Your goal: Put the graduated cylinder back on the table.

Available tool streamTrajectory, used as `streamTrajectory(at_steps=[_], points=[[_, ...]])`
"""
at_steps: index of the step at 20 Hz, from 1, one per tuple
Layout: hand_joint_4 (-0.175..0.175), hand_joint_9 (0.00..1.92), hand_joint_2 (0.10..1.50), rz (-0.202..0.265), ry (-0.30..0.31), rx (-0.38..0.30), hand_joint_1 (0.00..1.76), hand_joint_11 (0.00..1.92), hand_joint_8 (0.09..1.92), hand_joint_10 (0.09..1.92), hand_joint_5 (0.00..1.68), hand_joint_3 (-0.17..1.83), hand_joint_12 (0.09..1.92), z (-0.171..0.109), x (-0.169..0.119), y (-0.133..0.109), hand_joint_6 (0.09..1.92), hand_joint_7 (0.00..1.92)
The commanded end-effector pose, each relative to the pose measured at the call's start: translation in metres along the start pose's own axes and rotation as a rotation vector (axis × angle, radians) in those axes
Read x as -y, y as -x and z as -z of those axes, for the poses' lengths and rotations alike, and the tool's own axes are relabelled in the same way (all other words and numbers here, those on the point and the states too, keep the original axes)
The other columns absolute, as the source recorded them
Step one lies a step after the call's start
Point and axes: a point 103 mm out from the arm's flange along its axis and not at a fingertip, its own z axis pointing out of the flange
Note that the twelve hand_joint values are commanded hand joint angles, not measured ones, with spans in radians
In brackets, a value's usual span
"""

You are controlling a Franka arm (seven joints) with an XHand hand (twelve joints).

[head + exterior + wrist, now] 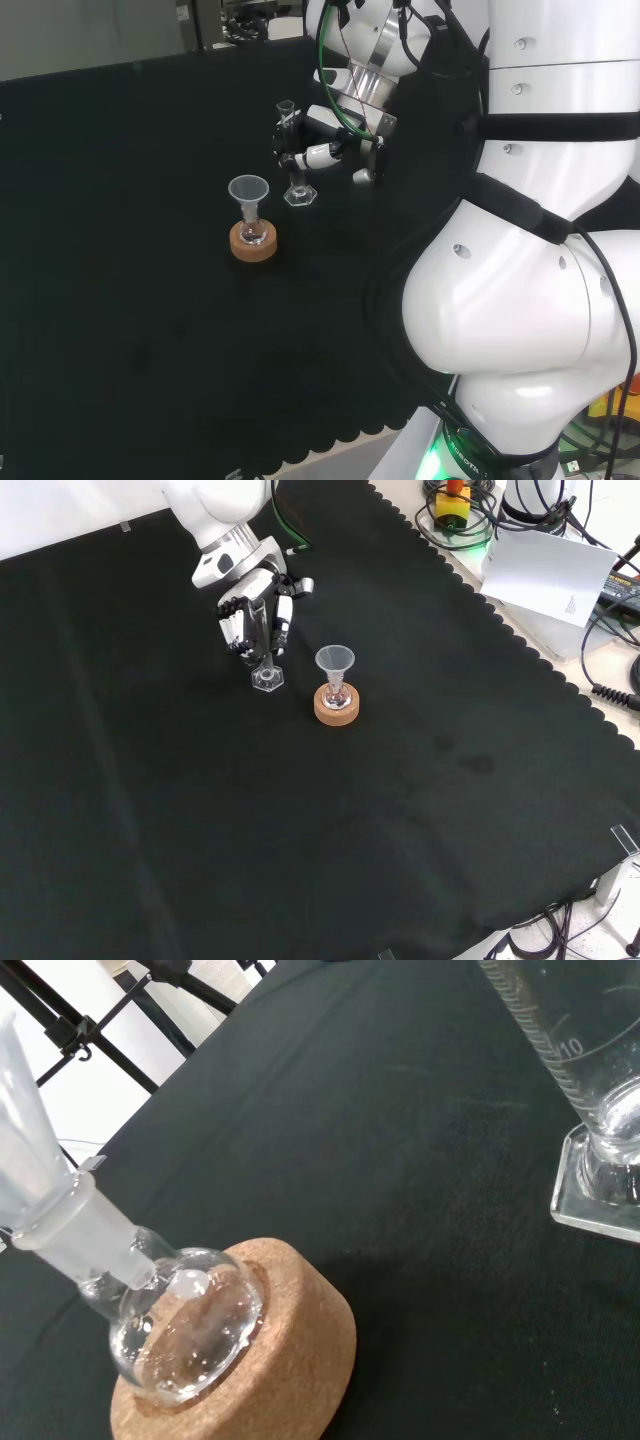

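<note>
The hand [255, 620] curls around the upright graduated cylinder [265, 650], whose base looks set on the table [420, 810] just beside the flask [337, 694] in its cork ring [336, 708], apparently ready for release.

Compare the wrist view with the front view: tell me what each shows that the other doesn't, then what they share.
Wrist view alone: printed graduation marks on the graduated cylinder and clear liquid pooled in the round flask.

Front view alone: the hand with fingers curled around the cylinder's tube, the funnel's open mouth, and a white sheet beyond the cloth's scalloped edge.

Both: the cylinder upright, its foot down at the black cloth, beside the flask seated in its cork ring, apart from it.
</note>
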Motion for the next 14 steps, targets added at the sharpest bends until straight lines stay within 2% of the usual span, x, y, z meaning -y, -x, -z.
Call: streamTrajectory(at_steps=[1, 14], points=[[-0.158, 1.38, 1.16, -0.003, 0.013, 0.000, 1.13, 1.15, 0.55, 0.09, 0.91, 0.00, 0.78, -0.0021, 0.0015, 0.0029, 1.13, 1.07], [-0.160, 1.37, 1.16, -0.017, 0.039, 0.006, 1.13, 1.14, 0.54, 0.09, 0.91, 0.01, 0.78, -0.0085, 0.0042, 0.0088, 1.13, 1.06]])
